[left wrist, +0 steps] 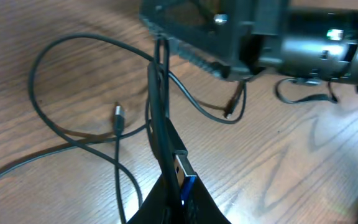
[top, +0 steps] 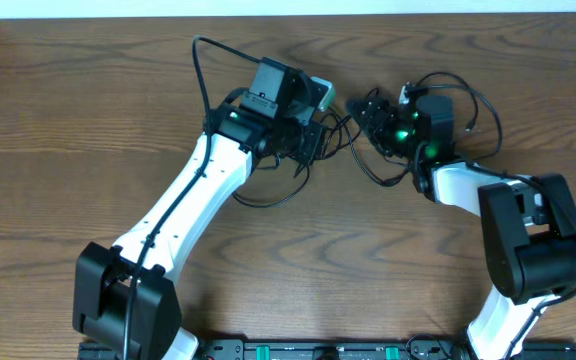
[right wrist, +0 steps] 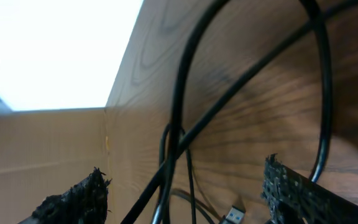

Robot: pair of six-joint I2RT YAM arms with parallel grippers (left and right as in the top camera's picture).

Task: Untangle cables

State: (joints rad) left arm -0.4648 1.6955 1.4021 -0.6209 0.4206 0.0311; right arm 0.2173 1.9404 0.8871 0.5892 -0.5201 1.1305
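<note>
The left fingers are clenched on one black strand of the cables, with a blue-tongued plug sitting right at their tips. From there the strand runs straight up to the right fingers. These stand released and well apart, and several cords cross the gap between them without being pinched. The other cords lie in loops on the wooden bench, between and just beside the two arms' ends. One loose plug end lies flat on the wood.
</note>
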